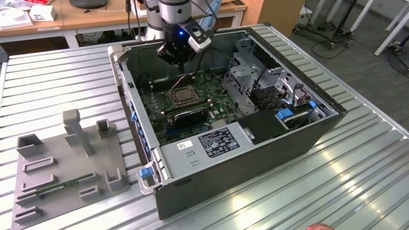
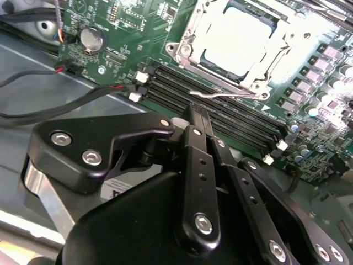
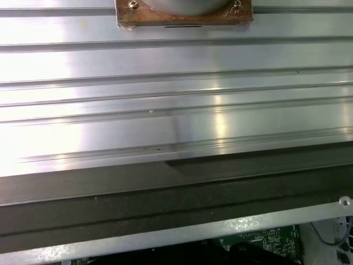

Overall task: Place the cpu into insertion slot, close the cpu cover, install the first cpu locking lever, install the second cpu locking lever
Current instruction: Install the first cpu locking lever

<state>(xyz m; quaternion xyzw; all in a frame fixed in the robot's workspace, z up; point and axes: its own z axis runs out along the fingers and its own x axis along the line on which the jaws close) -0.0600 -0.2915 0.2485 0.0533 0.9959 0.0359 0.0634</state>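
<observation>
While a grey fixture [image 1: 64,163] sits on the ribbed table [image 1: 57,81] at the exterior view's left, the open computer case [image 1: 255,158] lies to its right, with the end effector [image 1: 175,60] hanging near the insertion slot [image 1: 181,96]. In the second wrist view its fingers [image 2: 199,160] are pressed together on nothing, over the memory slots [image 2: 220,113]. Beyond them the cpu [image 2: 238,36] lies seated, framed by the cpu cover [image 2: 185,44].

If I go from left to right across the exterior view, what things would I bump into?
Grey plastic rack → blue latch at the computer case's corner → insertion slot → silver drive cage → blue tab.
</observation>
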